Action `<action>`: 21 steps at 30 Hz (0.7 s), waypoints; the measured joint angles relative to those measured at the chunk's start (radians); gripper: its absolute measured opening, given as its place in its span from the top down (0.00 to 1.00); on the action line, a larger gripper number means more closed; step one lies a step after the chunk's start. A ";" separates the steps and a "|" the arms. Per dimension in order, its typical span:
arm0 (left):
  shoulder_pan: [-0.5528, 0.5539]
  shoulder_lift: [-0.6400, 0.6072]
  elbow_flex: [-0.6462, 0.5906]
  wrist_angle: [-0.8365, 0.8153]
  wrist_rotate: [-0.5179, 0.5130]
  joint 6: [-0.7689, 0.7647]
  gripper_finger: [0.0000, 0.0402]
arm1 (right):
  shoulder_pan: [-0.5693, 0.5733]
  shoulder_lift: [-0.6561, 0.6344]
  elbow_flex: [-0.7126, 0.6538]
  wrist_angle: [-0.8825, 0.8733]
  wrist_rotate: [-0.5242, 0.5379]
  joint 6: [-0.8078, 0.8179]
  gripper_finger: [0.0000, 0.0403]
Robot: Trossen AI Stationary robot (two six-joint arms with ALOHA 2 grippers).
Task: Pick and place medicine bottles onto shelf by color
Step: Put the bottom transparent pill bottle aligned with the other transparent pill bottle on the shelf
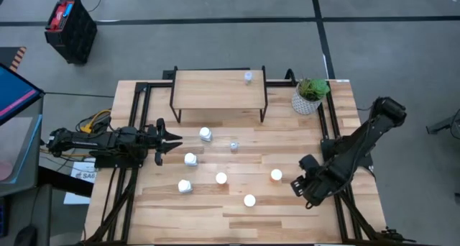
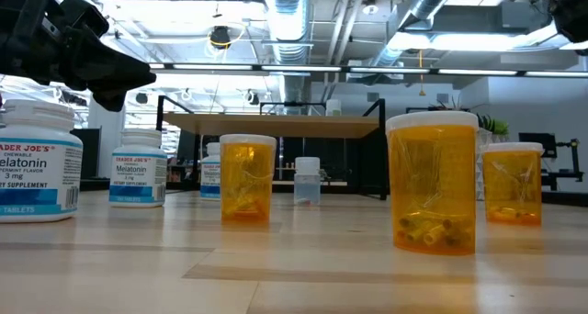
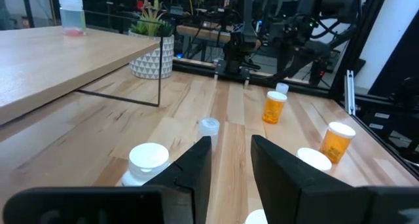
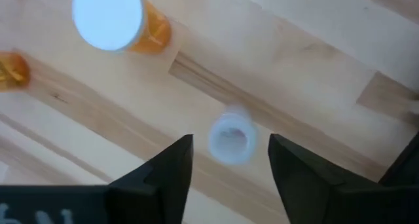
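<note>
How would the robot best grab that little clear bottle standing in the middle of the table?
The clear bottle stands upright and apart from its neighbours, so a hand would probably do best coming down from above and closing its fingers across the round cap or upper body. The left hand is open and nearest to it.

- Nearest white bottle, left edge of the low view: "TRADER JOE'S", "CHEWABLE", "Melatonin", "3 mg", "SUPPLEMENT", "TABLETS".
- Second white bottle, just right of it: "TRADER JOE'S", "Melatonin"; smaller print unreadable.
</note>
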 joint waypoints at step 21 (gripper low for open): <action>0.000 0.000 0.000 0.000 -0.001 0.000 0.76 | -0.082 0.172 0.000 0.073 -0.123 -0.076 0.28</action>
